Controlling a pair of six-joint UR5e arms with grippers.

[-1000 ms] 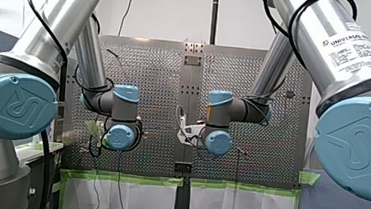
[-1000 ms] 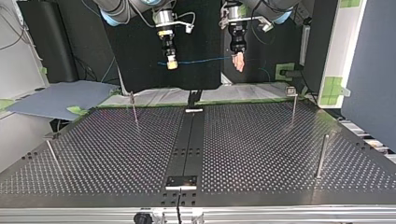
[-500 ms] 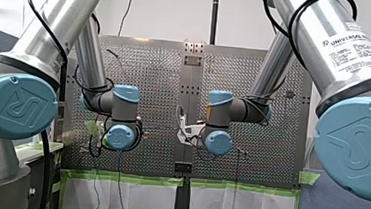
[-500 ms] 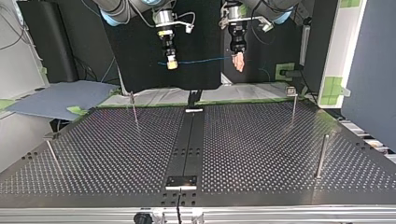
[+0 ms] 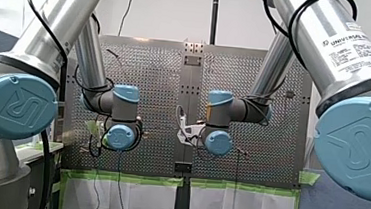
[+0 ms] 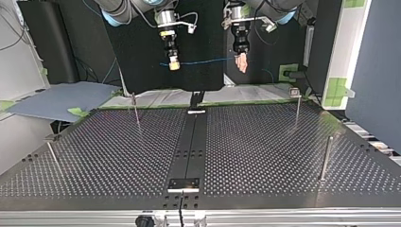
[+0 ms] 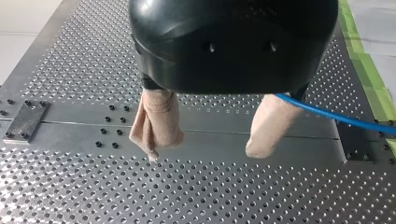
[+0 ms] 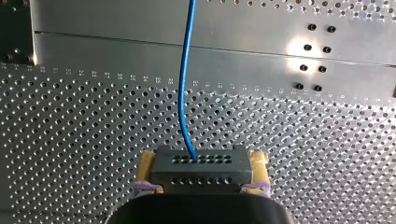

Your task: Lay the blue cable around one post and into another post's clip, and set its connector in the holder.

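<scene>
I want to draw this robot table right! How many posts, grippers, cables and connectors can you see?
Posts: 4
Grippers, the left gripper and the right gripper: 2
Blue cable: 1
Connector: 1
Total: 8

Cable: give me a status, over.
Right gripper shut on connector. Left gripper open, cable beside one finger. Cable strung between both, clear of posts. Nothing seen in the way.
</scene>
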